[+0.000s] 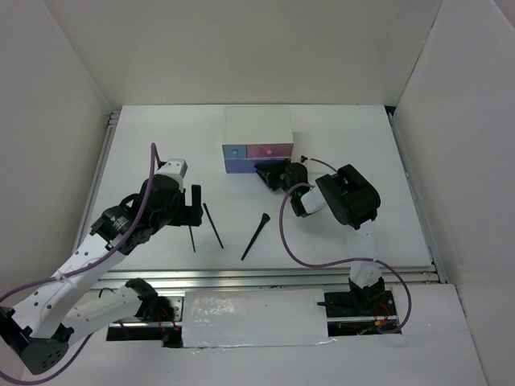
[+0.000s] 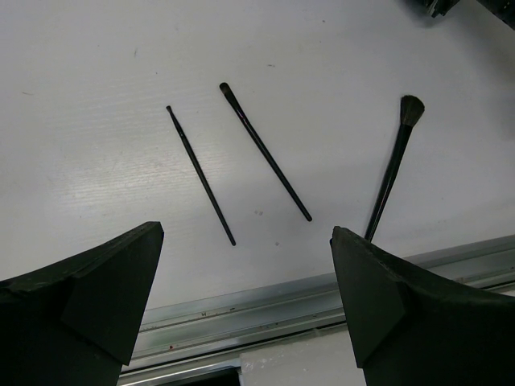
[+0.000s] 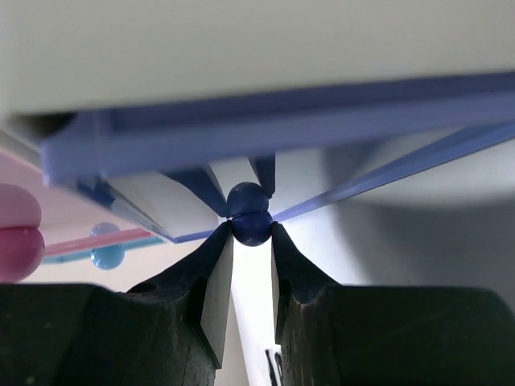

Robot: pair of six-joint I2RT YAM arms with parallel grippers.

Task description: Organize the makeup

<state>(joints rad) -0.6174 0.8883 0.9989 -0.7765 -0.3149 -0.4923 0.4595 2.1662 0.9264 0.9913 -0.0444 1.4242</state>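
Observation:
Two thin black brushes (image 1: 213, 225) (image 1: 191, 239) and a flared black brush (image 1: 256, 236) lie on the white table in front of my left gripper (image 1: 191, 203). In the left wrist view the brushes lie beyond my open, empty left gripper (image 2: 247, 232). My right gripper (image 1: 264, 173) is at the lower violet-blue drawer (image 1: 239, 166) of the white box (image 1: 257, 122). In the right wrist view it (image 3: 252, 235) is shut on the drawer's dark blue knob (image 3: 252, 227). No compacts or lipstick tubes are in view.
The box has a light blue drawer (image 1: 233, 150) and a pink drawer (image 1: 269, 149) on top; their knobs show in the right wrist view, pink (image 3: 20, 241) and light blue (image 3: 106, 256). A metal rail (image 2: 282, 305) runs along the table's near edge. White walls enclose the table.

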